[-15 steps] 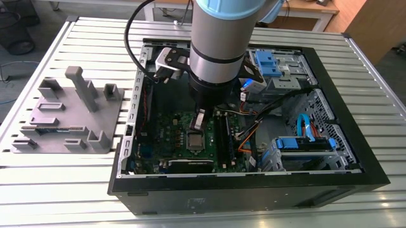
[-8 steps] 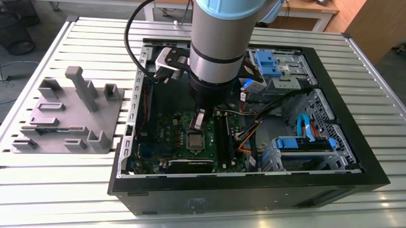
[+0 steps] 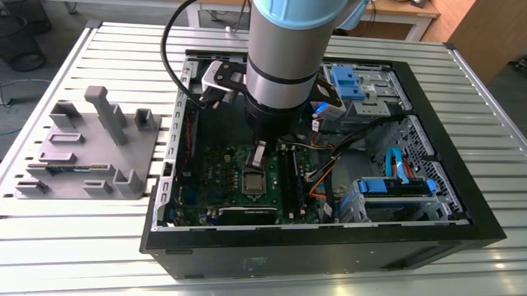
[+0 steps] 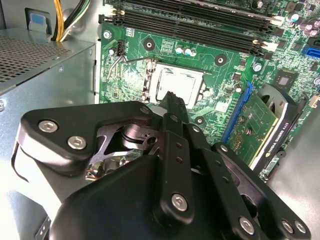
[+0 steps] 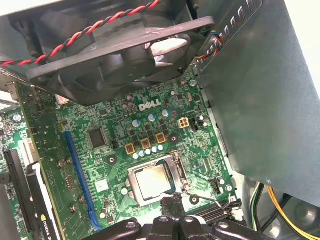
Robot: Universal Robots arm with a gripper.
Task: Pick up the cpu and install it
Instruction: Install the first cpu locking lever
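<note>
Sitting flat in its socket on the green motherboard [image 3: 247, 172], the cpu [image 4: 179, 85] appears already placed. The gripper [image 4: 172, 97] hangs just above its edge, jaws closed together, holding nothing. Socket frame looks unlatched.

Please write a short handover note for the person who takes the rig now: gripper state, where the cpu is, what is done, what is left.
Gripper: inside the open computer case, low over the green motherboard, its tip at the edge of the socket.
The cpu lies flat in the socket in both wrist views.
Done: cpu looks placed.
Left: the thin retention lever appears still unlatched; confirm seating.
</note>
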